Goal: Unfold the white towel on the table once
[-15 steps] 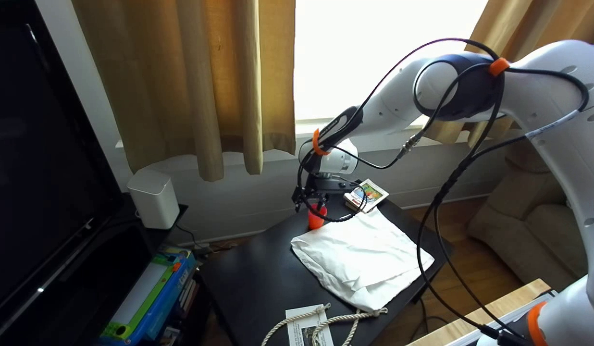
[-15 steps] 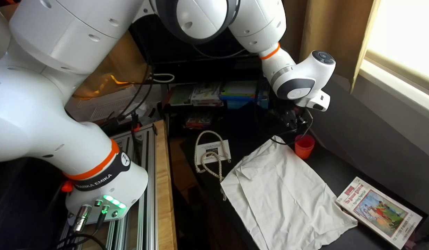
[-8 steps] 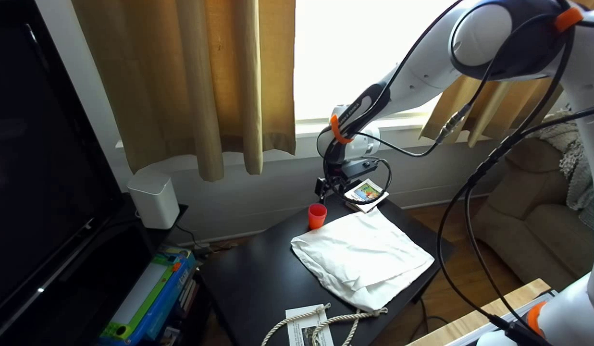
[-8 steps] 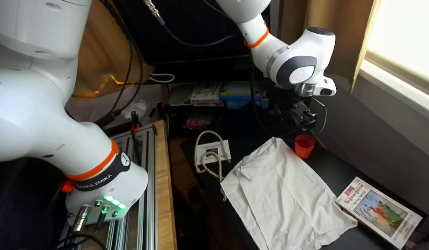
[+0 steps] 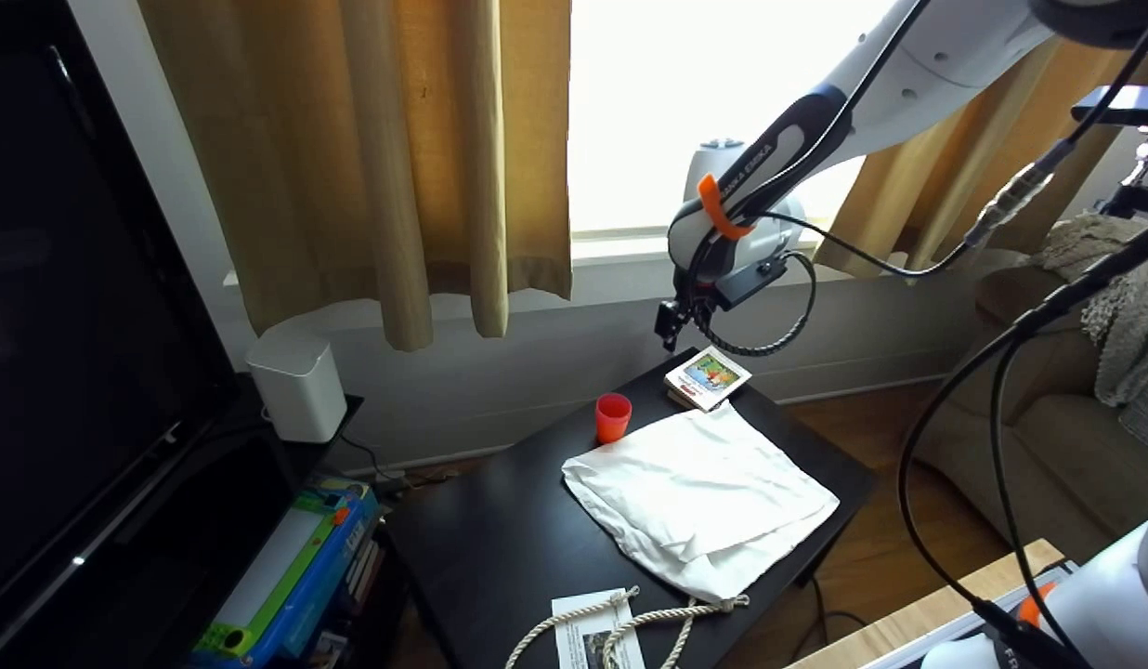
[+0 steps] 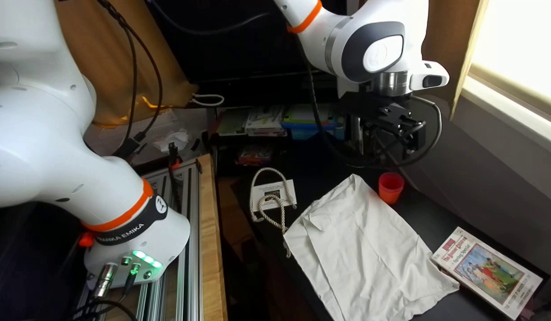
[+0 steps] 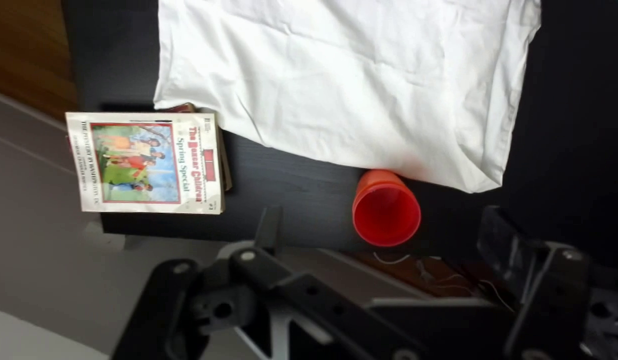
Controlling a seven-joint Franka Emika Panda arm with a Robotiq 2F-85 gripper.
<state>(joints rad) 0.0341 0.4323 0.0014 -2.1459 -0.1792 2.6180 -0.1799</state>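
The white towel lies flat and wrinkled on the dark table, with layered edges on its near side. It also shows in an exterior view and fills the upper part of the wrist view. My gripper is open, its two black fingers wide apart with nothing between them. It hangs in the air above the table's window-side edge, beyond the towel and apart from it. In an exterior view the gripper is high above the books; its fingers are small there.
A red cup stands upright close to the towel's edge, below the gripper. Books lie at the towel's corner. A rope and a printed card lie at the table's other end. The wall and windowsill are near the arm.
My gripper has risen and moved away from above the red cup, toward the side of the books. The towel, cup and books have not moved.
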